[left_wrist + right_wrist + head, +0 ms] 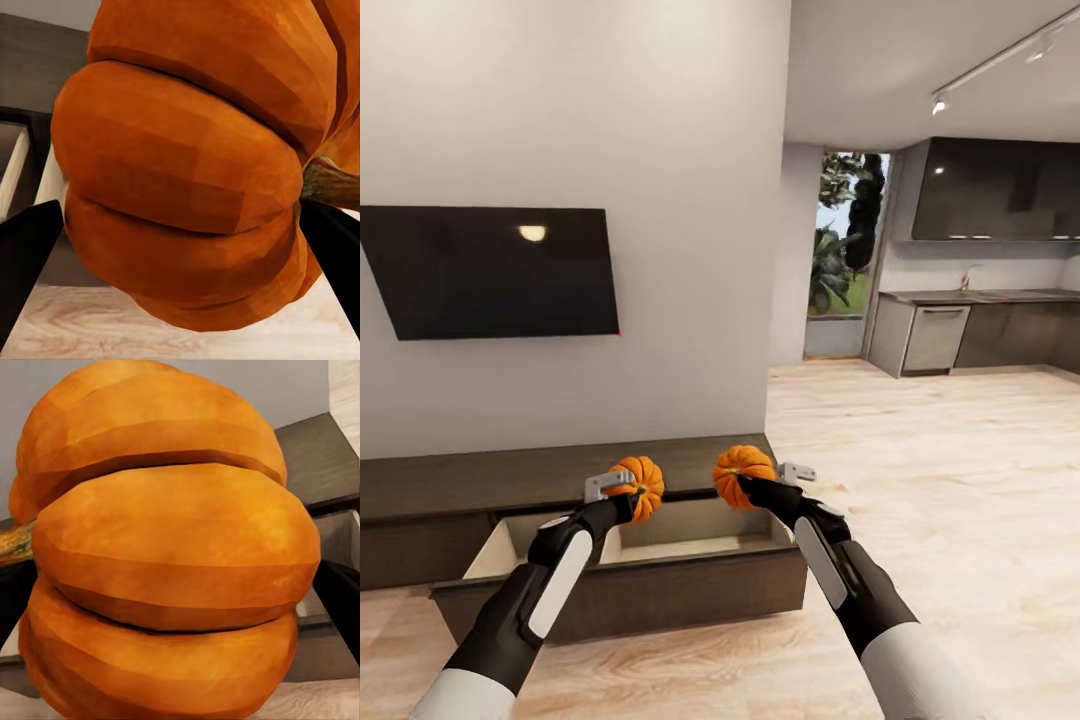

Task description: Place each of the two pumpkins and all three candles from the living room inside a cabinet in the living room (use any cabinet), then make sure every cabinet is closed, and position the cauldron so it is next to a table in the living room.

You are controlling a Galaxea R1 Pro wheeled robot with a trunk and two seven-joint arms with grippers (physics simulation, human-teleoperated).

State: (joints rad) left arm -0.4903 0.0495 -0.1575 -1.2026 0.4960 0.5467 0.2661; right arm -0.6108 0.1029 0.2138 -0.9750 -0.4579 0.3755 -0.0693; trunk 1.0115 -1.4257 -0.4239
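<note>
Matt, ribbed orange skin on the pumpkin in my left gripper (628, 490) and the one in my right gripper (752, 487); dark brown wood-grain cabinet (560, 470) with paler drawer lining; light, faintly sheened wooden floor (920, 480); glossy black wall screen (495, 270); smooth matt wall

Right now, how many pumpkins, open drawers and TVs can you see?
Pumpkins: 2, one in the left gripper, one in the right gripper
Open drawers: 2, in the cabinet
TVs: 1
Total: 5
</note>
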